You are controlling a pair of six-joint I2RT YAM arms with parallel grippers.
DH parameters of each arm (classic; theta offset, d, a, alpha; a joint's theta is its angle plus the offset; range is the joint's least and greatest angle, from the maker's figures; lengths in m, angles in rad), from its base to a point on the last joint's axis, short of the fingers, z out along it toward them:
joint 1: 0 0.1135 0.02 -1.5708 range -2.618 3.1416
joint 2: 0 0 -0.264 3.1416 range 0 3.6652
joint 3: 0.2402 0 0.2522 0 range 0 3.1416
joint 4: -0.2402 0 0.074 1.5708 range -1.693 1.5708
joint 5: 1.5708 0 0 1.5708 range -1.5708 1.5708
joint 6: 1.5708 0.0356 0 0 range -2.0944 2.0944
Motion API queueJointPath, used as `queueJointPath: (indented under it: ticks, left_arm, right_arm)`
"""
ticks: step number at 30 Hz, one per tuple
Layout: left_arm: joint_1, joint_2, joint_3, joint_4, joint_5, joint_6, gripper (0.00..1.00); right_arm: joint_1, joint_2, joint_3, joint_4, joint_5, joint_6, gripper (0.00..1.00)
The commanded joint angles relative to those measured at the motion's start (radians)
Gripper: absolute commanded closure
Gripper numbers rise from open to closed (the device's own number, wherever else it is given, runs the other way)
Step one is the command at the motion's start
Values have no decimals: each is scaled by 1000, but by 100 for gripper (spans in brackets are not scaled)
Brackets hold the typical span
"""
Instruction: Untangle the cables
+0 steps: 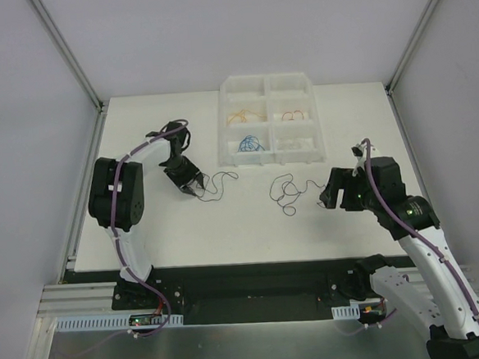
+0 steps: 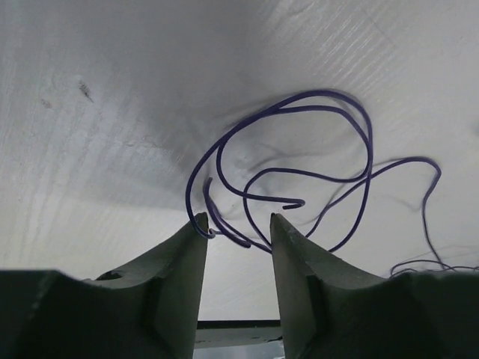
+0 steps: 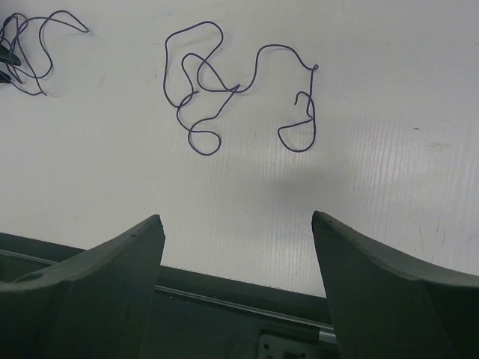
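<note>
Two dark purple cables lie loose on the white table. The left cable (image 1: 220, 184) (image 2: 292, 161) curls in loops right in front of my left gripper (image 1: 194, 186) (image 2: 238, 222). The jaws stand partly apart, low over the table, with two strands of this cable crossing between the fingertips and one cable end touching the left fingertip (image 2: 199, 224). The right cable (image 1: 288, 192) (image 3: 224, 90) lies on its own ahead of my right gripper (image 1: 329, 196) (image 3: 236, 221), which is open wide and holds nothing. In the right wrist view the left cable (image 3: 31, 46) shows at the top left.
A clear compartment tray (image 1: 222, 123) stands at the back middle. It holds an orange cable (image 1: 245, 113), a red cable (image 1: 294, 115) and a blue cable (image 1: 252, 143) in separate compartments. The table's front edge (image 3: 224, 284) lies closer to me than the right gripper.
</note>
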Motion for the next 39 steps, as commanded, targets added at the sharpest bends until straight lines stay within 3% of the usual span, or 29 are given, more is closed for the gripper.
queueJointPath:
  ticks: [1,5,8,17,25,31,39]
  left_arm:
    - [-24,33,18,-32,12,-54,68]
    - [-38,44,31,-25,9,-77,78]
    - [-43,24,39,-5,21,-74,99]
    - [-40,-230,73,55,35,-20,100]
    - [-17,-344,227,285,162,24,100]
    - [-15,-226,471,474,210,9,100]
    - [-9,165,859,538,231,-43,100]
  right_arm:
    - [5,-16,20,-12,17,-1,18]
    - [5,-17,28,-26,17,-15,18]
    - [5,-20,37,-38,20,-32,18]
    - [3,-46,57,-63,34,-61,17]
    - [-2,-34,120,-112,93,-32,17]
    - [-6,-25,191,-149,175,0,18]
    - [-12,-25,335,-224,431,-58,18]
